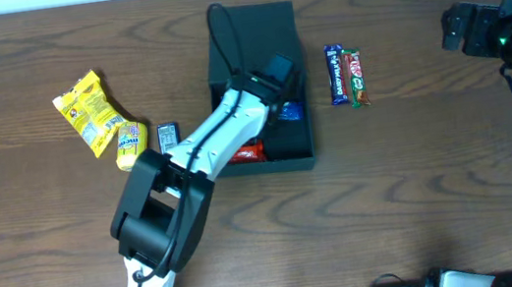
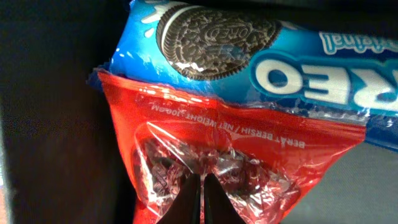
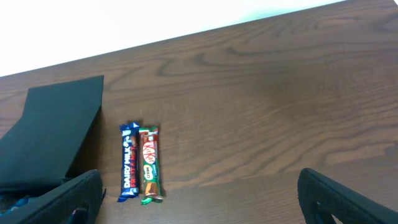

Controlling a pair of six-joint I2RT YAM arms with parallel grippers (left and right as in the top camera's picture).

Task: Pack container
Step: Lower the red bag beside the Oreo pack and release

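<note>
The container (image 1: pixel 255 25) sits open at mid-table, with the left arm reaching into it from the near-left. Inside, the left gripper (image 2: pixel 200 186) has its fingertips pressed together just over a red packet (image 2: pixel 236 149) that overlaps an Oreo packet (image 2: pixel 249 56). I cannot tell whether a fold of film is nipped between them.

The right gripper (image 3: pixel 202 190) hangs with its jaws wide apart and nothing between them, well off to the right.

The likely next pick, in my judgement, is the Dairy Milk bar (image 1: pixel 335 74) or the KitKat bar (image 1: pixel 356 78). These 2 bars lie touching, side by side, just beside the container's right wall, between it and the right gripper. Their long axes run parallel to that wall. The left arm is nearer to them just now, and the 2 yellow packets (image 1: pixel 88 111) to the left suit the left arm.
</note>
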